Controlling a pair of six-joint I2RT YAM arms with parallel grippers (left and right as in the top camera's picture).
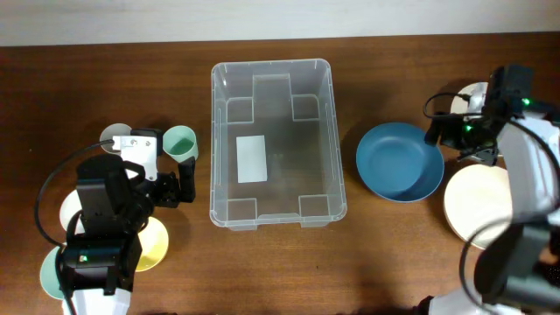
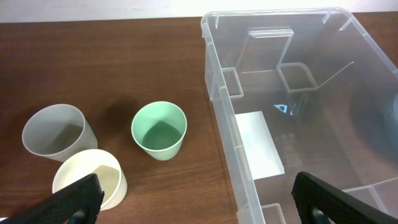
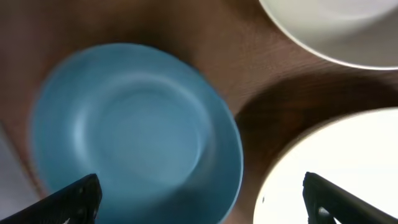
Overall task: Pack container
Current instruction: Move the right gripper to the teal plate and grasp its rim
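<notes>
The clear plastic container [image 1: 293, 166] stands empty in the middle of the table, a white label on its base. In the left wrist view its long wall [image 2: 219, 106] runs down the right half. My left gripper [image 1: 185, 182] hovers open just left of the container, below a green cup [image 1: 179, 143]; its fingers [image 2: 78, 196] hang over bare wood short of the container rim, holding nothing. My right gripper [image 1: 455, 142] is open over the right edge of a blue bowl [image 1: 398, 162], which fills the left of the right wrist view [image 3: 130, 130].
Grey cup [image 2: 55, 132] and cream cup [image 2: 90, 177] stand left of the green cup [image 2: 159, 130]. Yellow, white and pale green plates lie under the left arm [image 1: 153, 247]. A cream plate [image 1: 477, 201] and a white plate [image 1: 472, 94] flank the right gripper.
</notes>
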